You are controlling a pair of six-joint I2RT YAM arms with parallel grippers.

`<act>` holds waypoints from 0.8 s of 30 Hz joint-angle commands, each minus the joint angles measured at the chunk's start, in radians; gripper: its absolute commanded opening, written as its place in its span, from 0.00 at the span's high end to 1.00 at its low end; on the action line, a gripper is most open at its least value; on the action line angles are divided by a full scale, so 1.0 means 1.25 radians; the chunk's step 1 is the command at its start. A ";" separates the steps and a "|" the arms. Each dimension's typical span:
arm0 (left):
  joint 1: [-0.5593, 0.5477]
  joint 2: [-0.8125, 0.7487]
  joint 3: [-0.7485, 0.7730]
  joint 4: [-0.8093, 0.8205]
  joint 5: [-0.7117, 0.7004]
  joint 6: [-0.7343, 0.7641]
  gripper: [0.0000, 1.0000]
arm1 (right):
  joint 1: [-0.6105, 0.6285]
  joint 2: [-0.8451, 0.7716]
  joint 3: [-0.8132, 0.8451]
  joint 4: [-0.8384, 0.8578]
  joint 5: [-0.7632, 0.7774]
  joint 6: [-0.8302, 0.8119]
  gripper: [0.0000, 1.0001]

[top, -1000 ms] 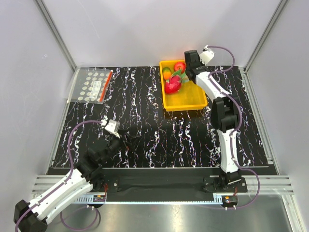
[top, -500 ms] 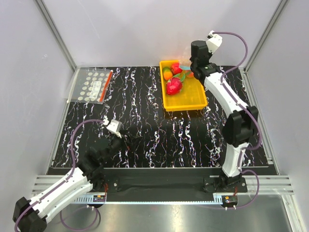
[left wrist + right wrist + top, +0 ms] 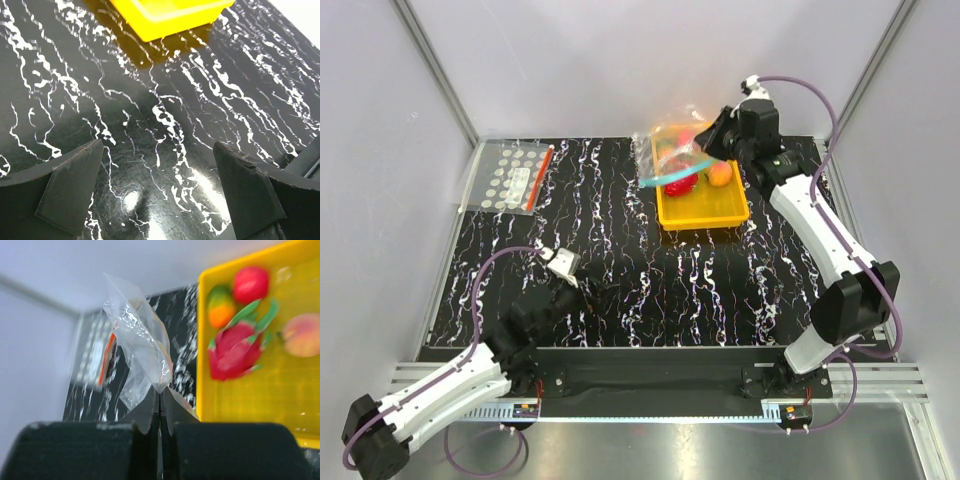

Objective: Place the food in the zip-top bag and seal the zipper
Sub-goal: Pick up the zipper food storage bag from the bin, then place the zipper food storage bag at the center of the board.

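My right gripper [image 3: 713, 137] is shut on a corner of the clear zip-top bag [image 3: 677, 150] and holds it in the air over the back left of the yellow tray [image 3: 708, 211]. The pale blue zipper [image 3: 664, 177] hangs at the bag's lower edge. In the right wrist view the bag [image 3: 142, 347] rises crumpled from my shut right gripper [image 3: 161, 396]. The red apple [image 3: 250, 283], the orange-and-green fruit [image 3: 220, 307], the peach [image 3: 302, 335] and a pink dragon fruit [image 3: 233, 353] lie in the tray [image 3: 250, 397]. My left gripper [image 3: 160, 195] is open and empty, low over the table.
The flat white-dotted bag with a red strip [image 3: 515, 177] lies at the back left of the black marbled table [image 3: 620, 240]. Grey walls and metal rails enclose the table. The tray's near corner shows at the top of the left wrist view [image 3: 165, 15].
My right gripper rose from inside the tray with the clear bag and now holds it above the tray. The peach has come into sight. The left arm barely moved.
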 commanded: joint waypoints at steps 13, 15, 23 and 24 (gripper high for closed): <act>-0.032 -0.037 0.081 -0.012 -0.083 0.028 0.01 | 0.001 -0.173 -0.287 0.046 -0.467 -0.166 1.00; -0.032 -0.027 0.085 -0.005 -0.083 0.028 0.01 | 0.000 -0.184 -0.295 0.033 -0.458 -0.180 1.00; -0.036 -0.002 0.114 0.005 -0.095 0.050 0.01 | 0.003 -0.171 -0.241 -0.093 -0.371 -0.162 1.00; -0.040 0.012 0.120 0.006 -0.107 0.056 0.01 | 0.001 -0.160 -0.232 -0.115 -0.349 -0.140 1.00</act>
